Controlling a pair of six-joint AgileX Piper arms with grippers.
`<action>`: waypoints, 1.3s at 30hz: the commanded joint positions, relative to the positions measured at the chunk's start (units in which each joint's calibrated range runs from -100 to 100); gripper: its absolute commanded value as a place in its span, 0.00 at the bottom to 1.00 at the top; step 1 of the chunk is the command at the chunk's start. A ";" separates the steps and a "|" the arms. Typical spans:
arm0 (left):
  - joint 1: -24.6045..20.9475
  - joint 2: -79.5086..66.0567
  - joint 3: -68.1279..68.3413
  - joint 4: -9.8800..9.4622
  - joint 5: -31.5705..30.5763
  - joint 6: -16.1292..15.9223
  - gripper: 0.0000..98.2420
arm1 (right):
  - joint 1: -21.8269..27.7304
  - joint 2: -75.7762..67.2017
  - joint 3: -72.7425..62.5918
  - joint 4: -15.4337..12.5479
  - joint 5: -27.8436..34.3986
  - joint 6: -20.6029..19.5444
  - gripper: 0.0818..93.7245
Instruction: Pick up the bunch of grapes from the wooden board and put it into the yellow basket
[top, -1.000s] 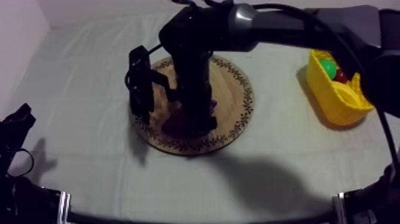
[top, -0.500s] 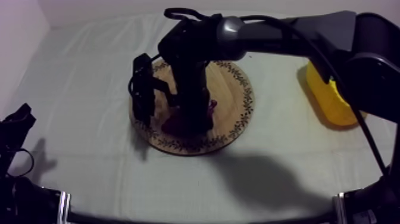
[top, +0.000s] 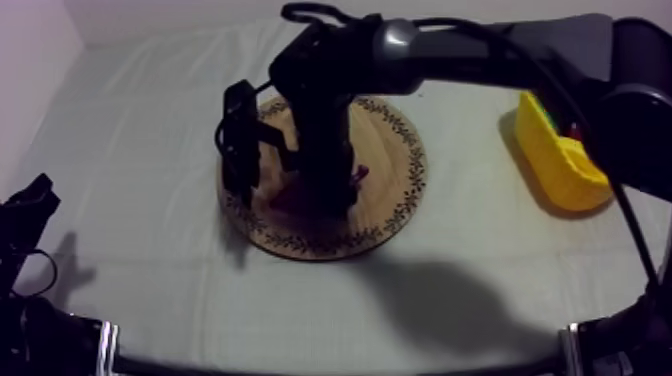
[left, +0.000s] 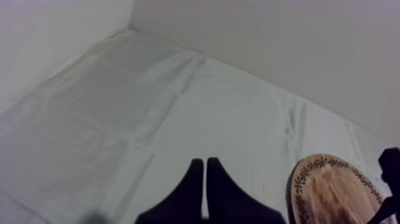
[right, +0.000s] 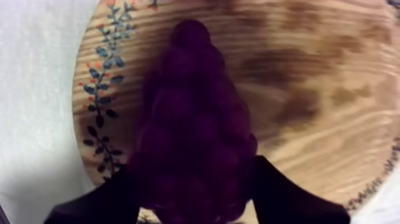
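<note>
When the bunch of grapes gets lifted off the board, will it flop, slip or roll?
Probably stiff: the bunch of grapes reads as one moulded lump, so it should lift whole. Its bumpy, tapering sides may slip between the right gripper's fingers closed at its wide end. Lumpy, it looks unlikely to roll on the wooden board.
</note>
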 joint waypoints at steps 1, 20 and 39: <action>-0.01 0.03 0.04 0.01 0.03 -0.01 0.00 | 0.00 -1.91 0.29 0.12 0.29 0.08 0.32; -0.01 0.03 0.04 0.01 0.03 -0.01 0.00 | 4.78 -20.54 1.06 -0.18 4.51 -3.53 0.28; -0.01 0.03 0.04 0.01 0.03 -0.01 0.00 | 24.07 -35.50 12.91 -3.20 10.42 -5.86 0.28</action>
